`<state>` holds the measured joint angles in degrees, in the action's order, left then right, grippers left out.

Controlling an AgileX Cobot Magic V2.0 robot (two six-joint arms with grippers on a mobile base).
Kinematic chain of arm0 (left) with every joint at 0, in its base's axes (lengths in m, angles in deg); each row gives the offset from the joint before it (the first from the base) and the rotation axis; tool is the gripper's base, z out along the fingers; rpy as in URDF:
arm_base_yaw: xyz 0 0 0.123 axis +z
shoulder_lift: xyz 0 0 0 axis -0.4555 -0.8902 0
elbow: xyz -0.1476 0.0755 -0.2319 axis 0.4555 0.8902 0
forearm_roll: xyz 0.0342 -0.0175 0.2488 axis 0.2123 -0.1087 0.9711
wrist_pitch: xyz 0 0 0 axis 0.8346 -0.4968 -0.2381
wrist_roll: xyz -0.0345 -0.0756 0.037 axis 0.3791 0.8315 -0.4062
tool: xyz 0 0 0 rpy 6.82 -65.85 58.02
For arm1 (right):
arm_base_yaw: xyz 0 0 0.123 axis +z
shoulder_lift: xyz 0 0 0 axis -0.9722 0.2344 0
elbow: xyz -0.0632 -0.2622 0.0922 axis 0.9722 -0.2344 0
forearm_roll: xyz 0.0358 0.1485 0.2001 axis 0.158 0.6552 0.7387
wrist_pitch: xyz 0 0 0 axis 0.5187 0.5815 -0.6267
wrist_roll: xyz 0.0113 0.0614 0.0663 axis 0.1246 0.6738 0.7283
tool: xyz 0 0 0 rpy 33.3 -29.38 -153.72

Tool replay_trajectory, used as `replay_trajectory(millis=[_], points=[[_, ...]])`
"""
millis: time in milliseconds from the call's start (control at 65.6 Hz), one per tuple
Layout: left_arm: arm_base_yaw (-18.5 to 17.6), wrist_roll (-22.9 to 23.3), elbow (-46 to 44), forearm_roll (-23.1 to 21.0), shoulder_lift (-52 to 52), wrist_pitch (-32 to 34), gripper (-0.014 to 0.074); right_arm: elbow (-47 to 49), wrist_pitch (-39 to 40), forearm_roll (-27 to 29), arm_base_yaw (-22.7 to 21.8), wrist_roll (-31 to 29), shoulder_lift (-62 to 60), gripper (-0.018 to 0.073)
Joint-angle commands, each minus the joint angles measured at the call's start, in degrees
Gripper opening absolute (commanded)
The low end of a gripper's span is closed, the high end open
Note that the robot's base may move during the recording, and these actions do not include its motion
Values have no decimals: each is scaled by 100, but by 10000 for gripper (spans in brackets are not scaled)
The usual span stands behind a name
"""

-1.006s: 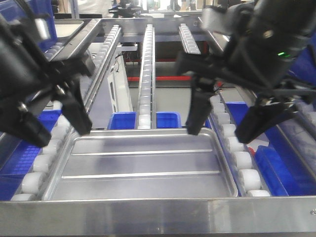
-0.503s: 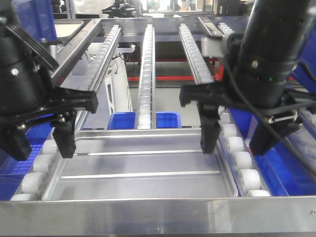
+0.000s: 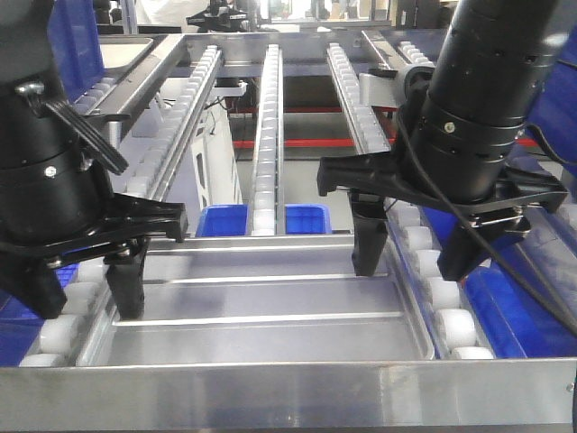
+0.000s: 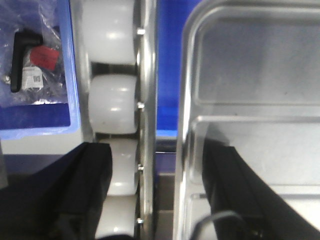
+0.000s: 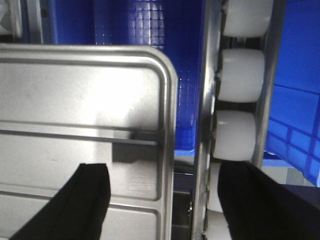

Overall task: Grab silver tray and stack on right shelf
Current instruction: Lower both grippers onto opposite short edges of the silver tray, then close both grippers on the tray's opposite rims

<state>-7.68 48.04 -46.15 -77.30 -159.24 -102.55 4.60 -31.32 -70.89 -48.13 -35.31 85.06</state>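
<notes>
Item inspected: the silver tray [image 3: 261, 302]. It is shallow, rectangular and shiny, with rounded corners, a raised rim and two long raised ribs [image 3: 261, 278] across its floor. You will find it on the shelf straight ahead, at the front end, resting on the pale rollers [image 3: 442, 293] of the side rails and just behind the broad steel front bar [image 3: 288, 392].

Orientation: the tray lies flat and floor-up. Its long axis runs across the shelf, parallel to the front bar, and the ribs follow that axis. Its short sides face the left and right roller rails.

Left gripper [image 3: 81, 290]: the jaws are spread wide. One finger is inside the tray's left rim and the other is outside the roller rail. In your left wrist view nothing is clamped between them.

Right gripper [image 3: 415, 257]: the jaws are likewise spread. They straddle the tray's right rim and the adjoining rollers, and grip nothing.

Blue bins [image 3: 225, 219] sit below the rails.
</notes>
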Motion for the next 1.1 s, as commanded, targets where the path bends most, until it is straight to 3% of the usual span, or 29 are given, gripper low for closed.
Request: replay_trajectory(millis=[0,1082], points=[[-49,76,-144,28,166,159,317,163,148,-68,-2,-11,-177,551],[-38,76,-144,28,157,196,316,161,-18,-73,-2,-313,199,549]])
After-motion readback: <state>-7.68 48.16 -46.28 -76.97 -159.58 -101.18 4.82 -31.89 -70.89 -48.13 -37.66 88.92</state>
